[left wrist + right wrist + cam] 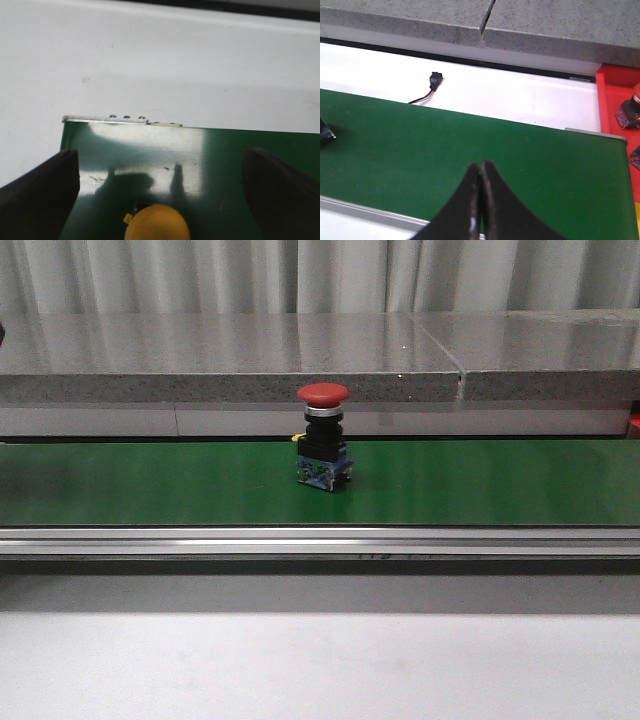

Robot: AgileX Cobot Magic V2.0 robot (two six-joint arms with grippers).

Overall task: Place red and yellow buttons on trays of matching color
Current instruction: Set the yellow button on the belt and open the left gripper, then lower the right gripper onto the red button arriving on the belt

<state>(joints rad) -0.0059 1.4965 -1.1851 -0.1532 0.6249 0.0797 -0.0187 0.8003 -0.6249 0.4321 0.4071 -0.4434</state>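
Front view: one red button (324,434) upright near the middle of the green belt (150,485), cap up, blue base down, touching nothing else. No arm and no tray in sight here. Behind the belt, a grey stone ledge (200,355) with a seam right of centre, then pale curtains (300,275). In front, a metal rail (320,540) along the belt edge and a bare white desk (320,660). A sliver of red at the far right edge, probably the tray, too little to be sure.

Left wrist view: left gripper (160,182) wide open, dark fingers (42,192) at either side, nothing held. Between them, low in the frame, a yellow button (157,224) on the belt end, not yet touched by either finger. Beyond the belt's metal lip, plain white desk. No yellow tray visible, so nothing to say of its contents.

Right wrist view: right gripper (480,200) fully closed, fingertips pressed together, empty. Below it bare green belt. At the right, past the belt end, a red tray (615,95) with what looks like one red button (631,106) already in it and part of another dark item at the frame edge, unclear. At the far left edge, a dark bit on the belt, likely the red button's base. A small black connector (435,81) with wires on the white strip behind the belt.

Judged so: task partly done, at least one red placed; red button on the belt and yellow one under the left fingers left to sort.
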